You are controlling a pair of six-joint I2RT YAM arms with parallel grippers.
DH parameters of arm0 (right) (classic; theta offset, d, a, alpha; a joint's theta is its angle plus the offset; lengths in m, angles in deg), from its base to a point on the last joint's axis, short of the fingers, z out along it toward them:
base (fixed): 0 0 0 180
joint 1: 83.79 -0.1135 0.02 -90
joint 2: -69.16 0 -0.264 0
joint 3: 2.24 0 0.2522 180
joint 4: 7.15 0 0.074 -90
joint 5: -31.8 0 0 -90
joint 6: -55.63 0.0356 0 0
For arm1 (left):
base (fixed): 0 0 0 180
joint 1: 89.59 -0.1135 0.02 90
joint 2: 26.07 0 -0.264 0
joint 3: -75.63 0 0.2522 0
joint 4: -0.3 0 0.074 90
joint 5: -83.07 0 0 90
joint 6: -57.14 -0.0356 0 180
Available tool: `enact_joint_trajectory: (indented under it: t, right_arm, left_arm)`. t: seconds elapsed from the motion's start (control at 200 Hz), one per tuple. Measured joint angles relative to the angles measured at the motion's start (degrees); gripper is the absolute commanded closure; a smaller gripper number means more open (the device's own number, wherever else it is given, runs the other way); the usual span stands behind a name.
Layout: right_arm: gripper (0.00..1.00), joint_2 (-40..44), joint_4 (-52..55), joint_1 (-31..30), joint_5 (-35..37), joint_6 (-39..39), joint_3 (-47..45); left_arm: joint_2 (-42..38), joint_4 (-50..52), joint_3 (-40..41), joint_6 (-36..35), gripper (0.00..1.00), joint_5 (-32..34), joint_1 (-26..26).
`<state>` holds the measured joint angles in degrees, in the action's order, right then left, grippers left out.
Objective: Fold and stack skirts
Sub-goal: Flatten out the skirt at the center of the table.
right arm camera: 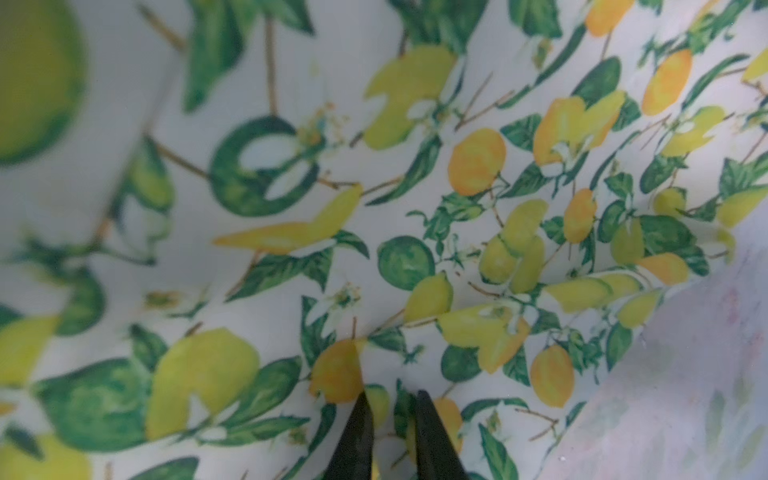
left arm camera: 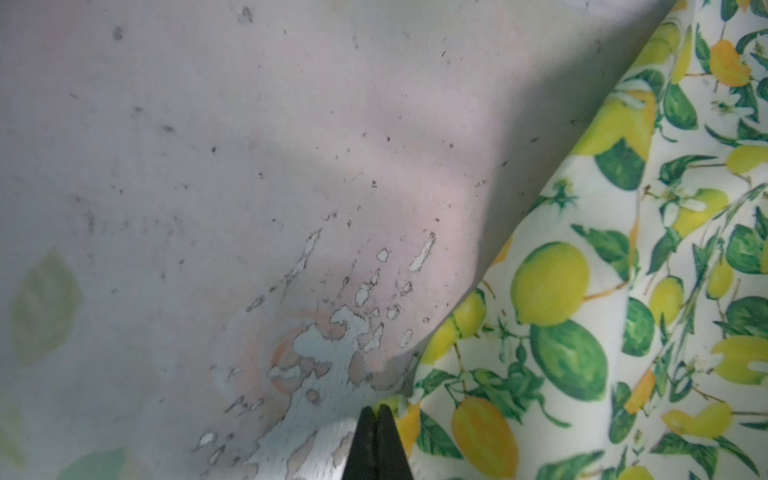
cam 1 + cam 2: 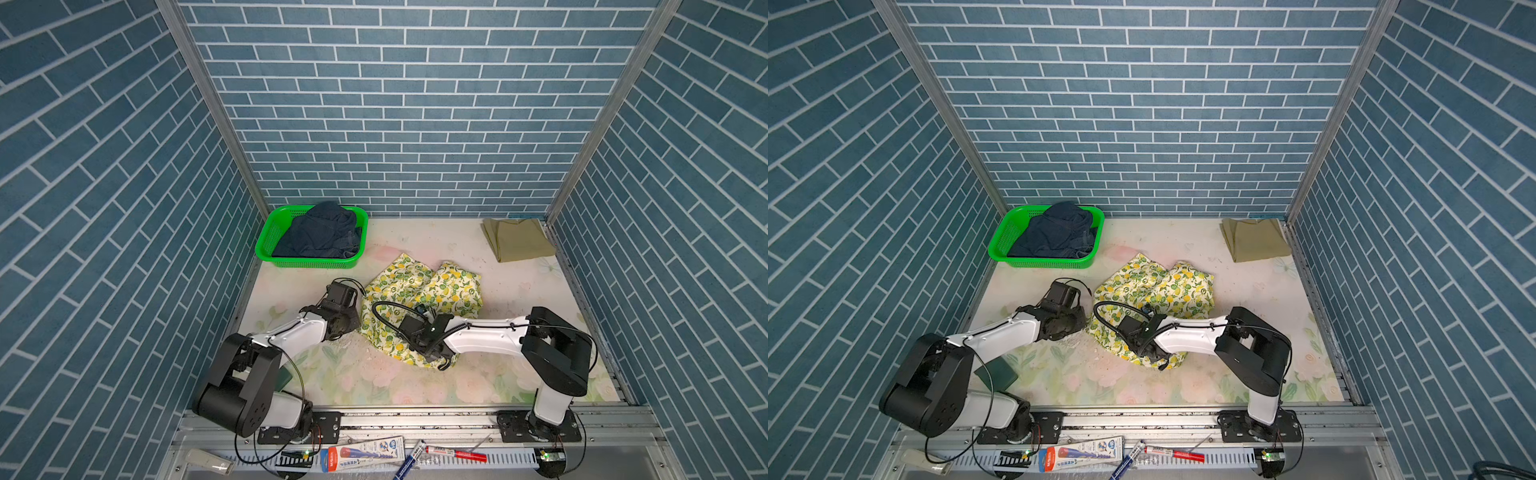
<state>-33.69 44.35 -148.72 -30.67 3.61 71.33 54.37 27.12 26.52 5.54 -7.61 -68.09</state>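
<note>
The cream lemon-print skirt [image 3: 419,291] [image 3: 1154,286] lies crumpled in the middle of the table. Its near left corner is pinched in my shut left gripper [image 2: 377,409], low over the worn tabletop. Over the skirt's near part, my right gripper [image 1: 392,395] is closing on a fold of the same cloth [image 1: 478,232], and a strip of print shows between its fingers. In both top views the wrists hide the fingertips. The dark navy skirt [image 3: 320,232] [image 3: 1054,232] is heaped in the green basket [image 3: 311,262]. The olive-khaki skirt [image 3: 517,239] [image 3: 1254,239] lies folded in the far right corner.
Blue brick-pattern walls close in the floral table [image 3: 519,299] on three sides. The basket stands at the far left by the wall. A dark green flat piece [image 3: 996,374] lies under the left arm. Markers and a tube [image 3: 365,453] rest on the front rail.
</note>
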Motion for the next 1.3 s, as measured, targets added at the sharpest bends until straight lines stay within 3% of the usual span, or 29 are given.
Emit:
enact_joint_trajectory:
  t: [0.165, 0.47, 0.54, 0.63, 0.755, 0.885, 0.98, 1.12, 1.3]
  right_arm:
    - [1.0, 6.32, 0.04, 3.26, 1.29, 0.81, -4.55]
    - [1.0, 39.01, 0.46, 9.22, 2.73, 10.08, -17.44]
    - [0.72, 43.12, 0.68, 9.22, 2.38, 13.35, -21.31]
    - [0.47, 46.34, 1.29, 9.22, 1.14, 18.1, -25.4]
    - [0.38, 50.21, 2.71, 9.22, -0.57, 23.61, -28.37]
    - [0.37, 53.09, 4.11, 9.22, -1.53, 27.82, -29.09]
    - [0.37, 52.59, 5.22, 9.22, -2.27, 30.47, -29.07]
    - [0.37, 51.74, 6.64, 9.33, -3.37, 33.31, -28.89]
    - [0.36, 51.93, 9.7, 9.33, -1.57, 34.23, -26.08]
  left_arm:
    - [-0.63, 0.85, -0.09, 0.0, 1.0, -0.02, 0.0]
    - [-3.56, 2.78, -0.96, 0.02, 1.0, -0.26, 0.0]
    - [-3.85, 3.04, -0.96, 0.04, 1.0, -0.46, 0.0]
    - [-4.22, 3.39, -0.96, 0.2, 1.0, -0.5, 0.0]
    - [-5.64, 3.98, -0.92, 0.46, 1.0, -0.5, 0.0]
    - [-6.84, 4.42, -0.63, 0.76, 1.0, -0.46, 0.0]
    - [-6.86, 5.4, -0.59, 0.85, 0.85, -0.39, 0.0]
    - [-7.21, 6.93, -0.28, 0.61, 0.52, 0.22, 0.0]
    - [-7.23, 7.3, 0.42, 1.07, 0.44, 0.63, -0.22]
